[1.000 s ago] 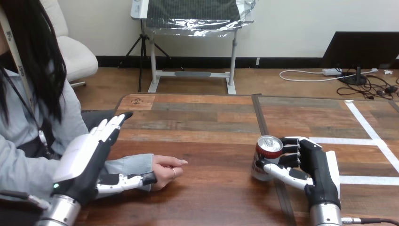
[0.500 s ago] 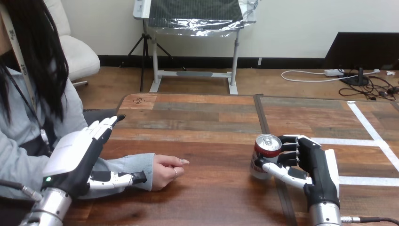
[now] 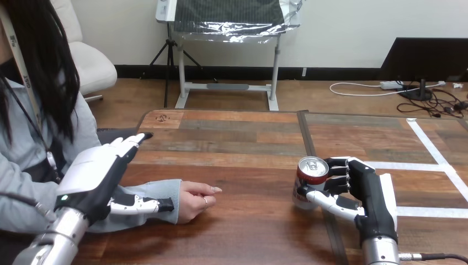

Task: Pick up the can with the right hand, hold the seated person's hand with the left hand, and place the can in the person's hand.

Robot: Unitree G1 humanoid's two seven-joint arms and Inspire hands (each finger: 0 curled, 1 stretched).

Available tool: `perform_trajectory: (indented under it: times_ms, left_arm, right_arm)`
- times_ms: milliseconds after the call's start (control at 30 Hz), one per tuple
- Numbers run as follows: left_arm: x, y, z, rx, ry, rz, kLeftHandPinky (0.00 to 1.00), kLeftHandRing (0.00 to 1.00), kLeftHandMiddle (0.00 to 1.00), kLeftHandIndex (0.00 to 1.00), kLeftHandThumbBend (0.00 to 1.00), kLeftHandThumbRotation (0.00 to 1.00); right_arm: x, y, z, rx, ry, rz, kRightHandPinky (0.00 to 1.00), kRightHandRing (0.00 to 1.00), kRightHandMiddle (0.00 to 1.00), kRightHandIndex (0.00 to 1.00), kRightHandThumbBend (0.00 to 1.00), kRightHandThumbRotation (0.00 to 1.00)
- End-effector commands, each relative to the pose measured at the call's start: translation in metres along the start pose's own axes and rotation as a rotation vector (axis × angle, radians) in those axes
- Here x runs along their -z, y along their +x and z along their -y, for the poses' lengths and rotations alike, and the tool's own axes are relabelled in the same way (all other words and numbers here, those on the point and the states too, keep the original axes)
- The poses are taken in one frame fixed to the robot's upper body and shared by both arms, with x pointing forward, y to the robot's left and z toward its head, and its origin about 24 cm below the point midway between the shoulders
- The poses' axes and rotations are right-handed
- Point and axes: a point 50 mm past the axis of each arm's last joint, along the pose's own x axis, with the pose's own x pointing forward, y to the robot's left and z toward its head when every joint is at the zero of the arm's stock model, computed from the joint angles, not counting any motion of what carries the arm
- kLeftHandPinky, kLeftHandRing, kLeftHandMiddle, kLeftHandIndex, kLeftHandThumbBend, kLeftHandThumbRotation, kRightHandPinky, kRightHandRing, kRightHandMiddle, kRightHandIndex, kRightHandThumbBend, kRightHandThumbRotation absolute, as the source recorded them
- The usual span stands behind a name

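Left hand (image 3: 91, 179) has drawn back slightly, fingers straight, above the person's sleeve (image 3: 152, 190); the person's hand (image 3: 196, 200) lies beyond its thumb, unheld. Right hand (image 3: 361, 193) stays curled round the can (image 3: 308, 185) on the surface (image 3: 248, 149).

right hand (image 3: 368, 190) clasping can (image 3: 306, 176), left hand (image 3: 91, 179) outstretched

We look from the head camera, forward and down across the tabletop (image 3: 243, 144), its near part close under us. Our left robot hand (image 3: 92, 181) shows at lower left, our right robot hand (image 3: 371, 192) at lower right; the person (image 3: 30, 149) sits at the left edge.
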Motion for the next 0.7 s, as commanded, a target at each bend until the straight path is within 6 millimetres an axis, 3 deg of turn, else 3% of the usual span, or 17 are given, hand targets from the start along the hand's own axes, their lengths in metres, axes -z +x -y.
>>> perform_trajectory:
  times_ms: [0,667]
  left_arm:
    - [-0.004,0.020,-0.024,-0.017,0.080,0.031,0.94,0.94,0.92,0.93,1.00,0.51]
    - [-0.004,0.039,-0.025,0.111,0.194,0.029,0.90,0.90,0.91,0.91,1.00,0.49]
  right_arm:
    - [-0.031,0.025,0.005,0.024,0.010,0.167,0.44,0.47,0.53,0.55,0.76,0.00]
    - [-0.032,0.024,0.007,0.018,0.017,0.178,0.43,0.47,0.53,0.55,0.75,0.00]
